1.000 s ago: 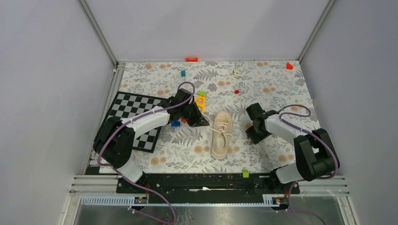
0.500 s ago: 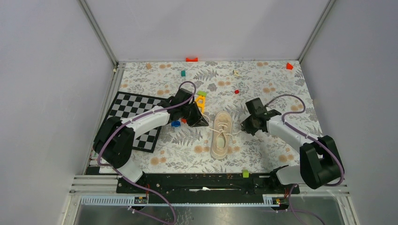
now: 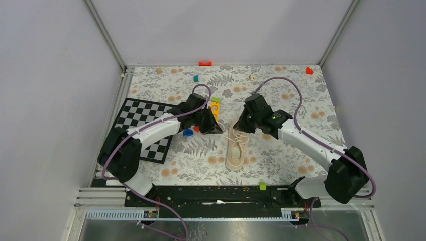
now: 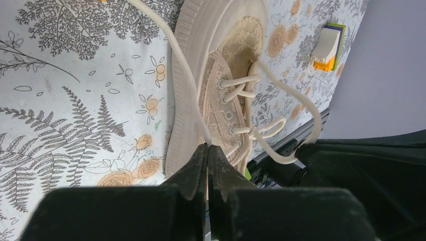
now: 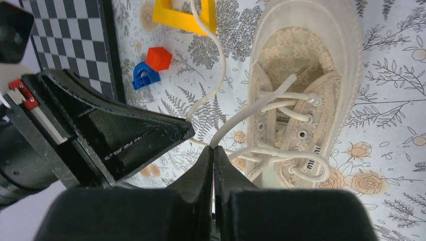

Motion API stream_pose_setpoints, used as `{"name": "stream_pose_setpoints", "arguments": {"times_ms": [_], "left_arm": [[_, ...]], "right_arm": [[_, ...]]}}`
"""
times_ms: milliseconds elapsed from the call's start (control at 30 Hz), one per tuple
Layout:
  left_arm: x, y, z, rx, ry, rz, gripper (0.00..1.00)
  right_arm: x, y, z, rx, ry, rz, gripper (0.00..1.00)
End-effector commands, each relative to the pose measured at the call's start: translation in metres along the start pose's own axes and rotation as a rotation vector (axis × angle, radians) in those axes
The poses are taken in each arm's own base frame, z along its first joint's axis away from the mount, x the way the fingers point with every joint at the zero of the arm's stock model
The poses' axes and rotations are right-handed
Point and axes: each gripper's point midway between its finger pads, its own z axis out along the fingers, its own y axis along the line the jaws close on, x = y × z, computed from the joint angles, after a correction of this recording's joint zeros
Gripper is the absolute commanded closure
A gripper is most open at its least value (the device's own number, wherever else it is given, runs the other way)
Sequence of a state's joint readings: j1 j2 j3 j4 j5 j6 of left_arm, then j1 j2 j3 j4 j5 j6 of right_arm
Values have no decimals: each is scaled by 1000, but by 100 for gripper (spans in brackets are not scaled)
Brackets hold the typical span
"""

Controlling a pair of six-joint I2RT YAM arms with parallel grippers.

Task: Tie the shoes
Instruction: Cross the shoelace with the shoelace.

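The cream sneaker (image 3: 235,150) lies lengthwise in the middle of the floral mat, its pale laces loose. My left gripper (image 3: 219,131) sits just left of the shoe's far end. In the left wrist view this gripper (image 4: 207,146) is shut on a lace (image 4: 171,45) that runs past the ribbed sole (image 4: 188,75). My right gripper (image 3: 240,125) hangs over the shoe's far end, close to the left one. In the right wrist view it (image 5: 212,148) is shut on the other lace (image 5: 251,113), whose loose end sticks out over the opening of the shoe (image 5: 306,50).
A chessboard (image 3: 143,120) lies under the left arm. A yellow piece (image 3: 215,109), a blue block (image 3: 188,132) and a green block (image 3: 216,100) crowd the left gripper. Small blocks dot the back of the mat (image 3: 205,63). Another green block (image 3: 262,186) sits by the front rail.
My right arm has swung from the shoe's right side up and left to its far end, drawing a lace along. The left arm has barely moved.
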State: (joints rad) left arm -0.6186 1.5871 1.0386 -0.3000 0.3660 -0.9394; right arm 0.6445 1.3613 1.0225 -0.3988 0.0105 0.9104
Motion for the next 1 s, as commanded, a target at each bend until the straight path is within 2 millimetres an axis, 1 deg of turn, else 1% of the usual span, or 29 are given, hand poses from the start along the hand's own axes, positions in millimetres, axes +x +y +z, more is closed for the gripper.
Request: {"name": "stream_pose_setpoints", "arguments": {"times_ms": [0,133,267,400,533,733,833,967], "left_arm": [[-11,-22,-13,88,-64,66,100],[-10,-28,-17,133,-74,97,100],[-7,-35,-22,189,-78,141,100],[-4,-42,-28,248,-90,176,100],[-1,-44,-30,269,-94,201,100],[3,-45,-33,276,-99,236,100],[5,-50,-34,315,-101,242,100],[8,-55,-35,341,-102,257,100]], "right_arm": [[2,24,-14,-88,23,-86,100],[8,23,-12,-78,48,-109,100],[11,22,-5,-60,70,-113,100],[9,24,4,-36,84,-110,100],[10,26,10,-18,104,-99,100],[12,15,14,32,111,-86,100],[12,14,15,47,117,-80,100],[18,18,17,29,148,-74,100]]}}
